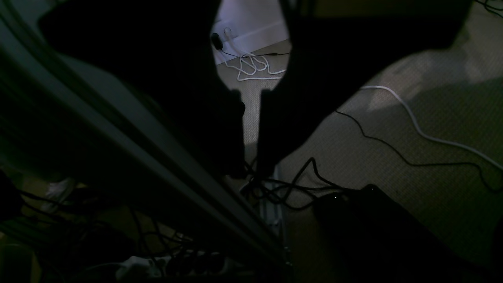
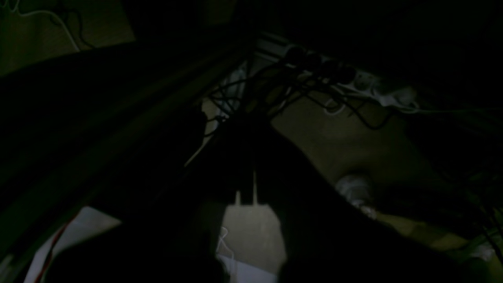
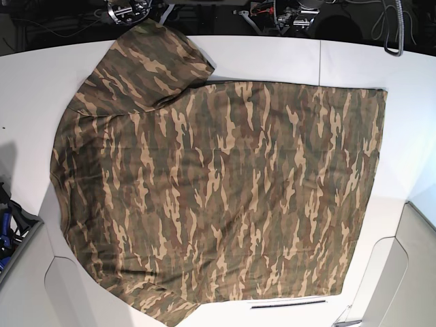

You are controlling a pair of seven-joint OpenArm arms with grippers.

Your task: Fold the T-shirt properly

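Left wrist view: the left claw (image 1: 251, 129) shows as two dark silhouetted fingers with a narrow strip of lit carpet (image 1: 393, 137) between them, so the tips stand slightly apart and grip nothing. Beyond them lie a white cable (image 1: 255, 68), black cables (image 1: 377, 141) and a dark box (image 1: 373, 220) on the floor, with a pale frame rail (image 1: 137, 137) running diagonally past. No cloth appears here, so this claw seems to hang beside or below the table edge, away from the shirt.

Right wrist view: very dark. The right claw (image 2: 246, 196) is a black shape with only a thin bright slit between its tips; I cannot tell for sure whether it is closed. Nothing is seen held in it. A white power strip (image 2: 377, 92) and tangled leads lie on the floor; again no cloth.

Base view: the T-shirt (image 3: 225, 197) lies spread flat on the white table (image 3: 354, 58), its long axis running left to right, the hem at the right, a sleeve folded up at upper left. Neither claw appears over the table, but the right arm looks clearly nearer; both must probably rise and reach inward to the cloth.
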